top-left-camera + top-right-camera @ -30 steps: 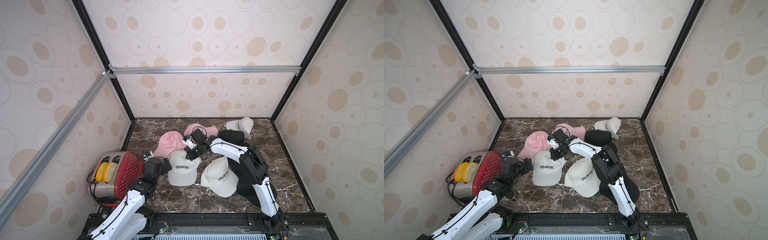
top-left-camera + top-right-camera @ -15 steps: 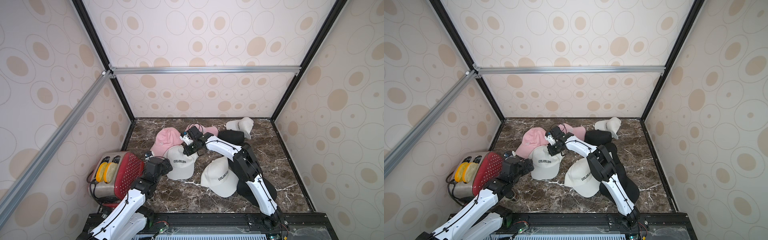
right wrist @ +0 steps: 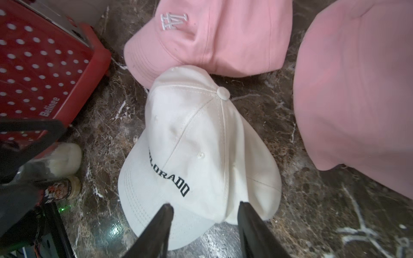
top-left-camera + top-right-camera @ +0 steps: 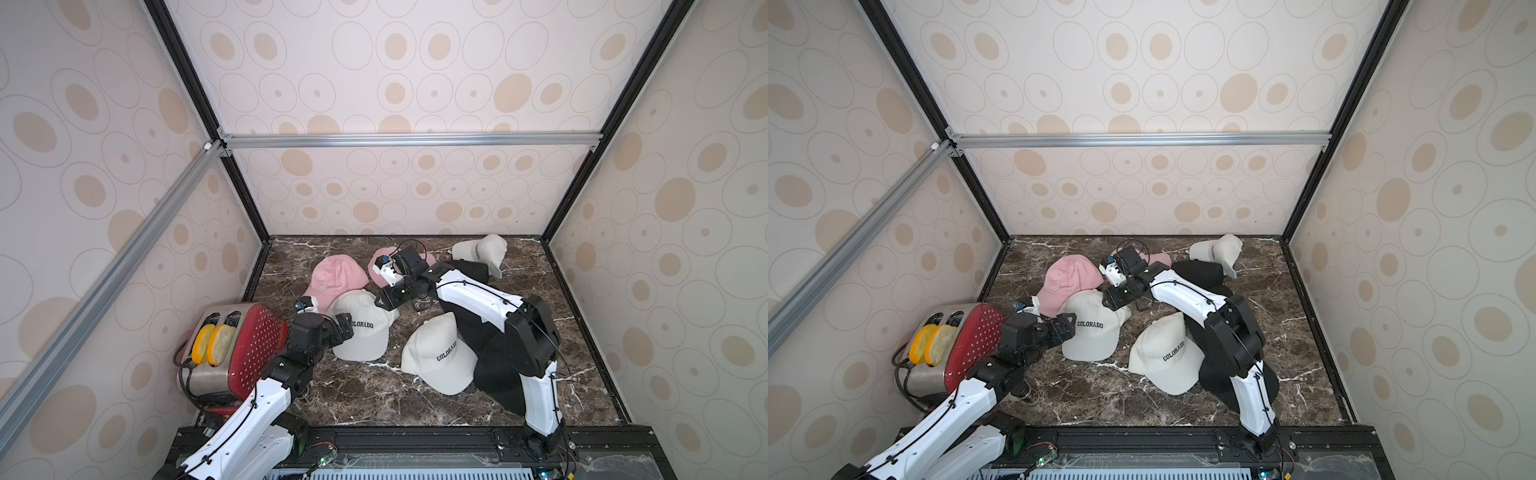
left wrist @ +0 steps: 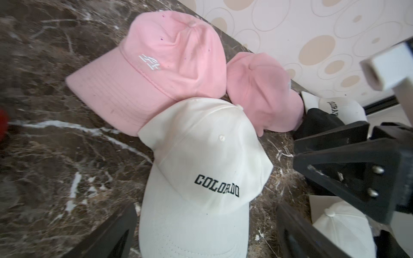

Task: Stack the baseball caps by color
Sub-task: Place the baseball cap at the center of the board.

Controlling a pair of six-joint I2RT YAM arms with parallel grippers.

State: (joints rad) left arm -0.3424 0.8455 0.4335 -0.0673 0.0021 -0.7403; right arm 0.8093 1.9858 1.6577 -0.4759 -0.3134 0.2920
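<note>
A white "COLORADO" cap lies left of centre, its crown overlapping the brim of a pink cap. My right gripper hangs open just over the white cap's rear edge, holding nothing. My left gripper is open, held above that cap's left side. The second pink cap sits behind the right wrist. Another white cap lies at centre front and a third at the far back. Black caps lie partly under the right arm.
A red toaster with two bread slices stands at the left front beside my left arm. A small jar lies under that arm. Patterned walls close in the marble floor on three sides.
My right gripper has opened and let go of the white cap, after shifting it slightly toward the back against the pink cap's brim. The left gripper stays open above the white cap's left side.
</note>
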